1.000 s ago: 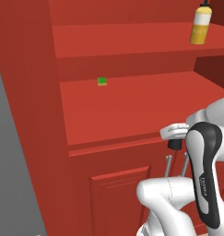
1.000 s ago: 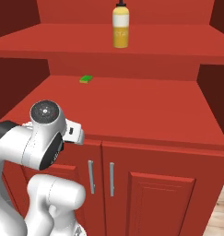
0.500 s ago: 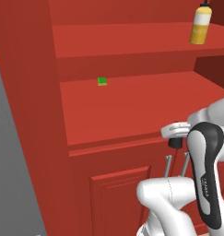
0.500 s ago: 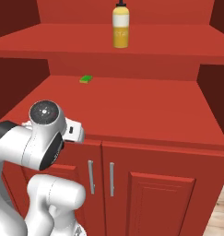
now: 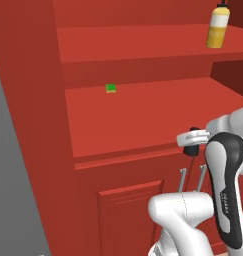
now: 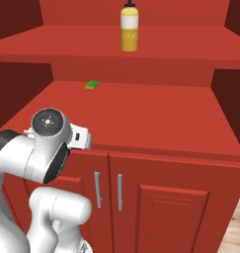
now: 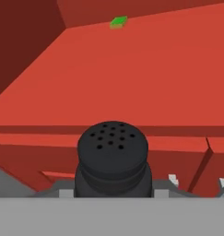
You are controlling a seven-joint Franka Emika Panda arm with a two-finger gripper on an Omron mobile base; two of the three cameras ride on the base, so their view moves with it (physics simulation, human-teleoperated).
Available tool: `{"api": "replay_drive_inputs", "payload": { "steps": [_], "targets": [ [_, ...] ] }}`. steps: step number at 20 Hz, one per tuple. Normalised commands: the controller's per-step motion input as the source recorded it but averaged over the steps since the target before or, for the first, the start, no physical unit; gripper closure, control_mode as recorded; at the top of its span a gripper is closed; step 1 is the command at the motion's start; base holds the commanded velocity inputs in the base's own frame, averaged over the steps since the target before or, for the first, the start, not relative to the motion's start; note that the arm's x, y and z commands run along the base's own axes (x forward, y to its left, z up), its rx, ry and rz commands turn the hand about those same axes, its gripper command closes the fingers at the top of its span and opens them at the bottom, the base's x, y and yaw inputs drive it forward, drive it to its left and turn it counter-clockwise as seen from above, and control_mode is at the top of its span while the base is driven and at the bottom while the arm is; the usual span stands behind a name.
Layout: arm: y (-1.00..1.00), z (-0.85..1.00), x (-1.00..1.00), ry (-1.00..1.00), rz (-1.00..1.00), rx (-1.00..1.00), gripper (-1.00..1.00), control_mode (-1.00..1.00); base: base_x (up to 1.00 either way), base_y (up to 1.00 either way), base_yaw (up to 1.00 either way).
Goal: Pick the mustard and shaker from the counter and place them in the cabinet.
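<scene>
Task looks approx half done: the mustard point(image 5: 218, 27) already stands upright on the upper shelf of the cabinet point(image 6: 151, 118), near the shelf's right end in the left base view, well apart from everything else. What's left is the shaker point(image 7: 113, 159), which isn't on a shelf yet. It sits clamped in the gripper point(image 5: 192, 145), jaws held wide apart by its body, a fingertip showing on each side of it in the hand view. Held just in front of the lower shelf's front edge, about level w/ it, above the two panelled doors w/ silver bar handles point(image 6: 98, 189). Judging by that, remaining step is to carry it fwd over the lip and set it down on the lower shelf, then let go. The shaker's look: small, matte black, rounded top peppered w/ little holes, a stepped collar below widening toward the base; top faces the camera, so upright vs. tilted re the room I can't tell. A tiny green block point(image 5: 111, 88) lies far back on the lower shelf, well clear of the likely drop spot.
</scene>
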Motion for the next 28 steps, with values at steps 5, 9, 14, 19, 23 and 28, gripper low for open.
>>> {"api": "replay_drive_inputs", "payload": {
  "steps": [5, 9, 14, 19, 23, 28],
  "targets": [
    [-0.01, 0.0, 0.24, 0.0, 0.0, 0.0, 1.0, -1.0, 0.0, 0.0, 0.0],
    [-0.02, 0.0, 0.26, 0.0, 0.0, 0.0, 1.0, -1.0, 0.0, 0.0, 0.0],
    [-0.01, 0.0, 0.18, -0.01, 0.0, 0.0, 1.0, -1.0, 0.0, 0.0, 0.0],
    [0.0, -0.03, 0.11, -0.04, 0.0, 0.0, 1.0, -1.0, 0.0, 0.0, 0.0],
    [0.0, -0.18, 0.16, -0.05, 0.0, 0.0, 1.0, -1.0, 0.0, 0.0, 0.0],
    [0.0, -0.25, 0.26, -0.03, 0.0, 0.0, 1.0, -1.0, 0.0, 0.0, 0.0]
  ]
}}
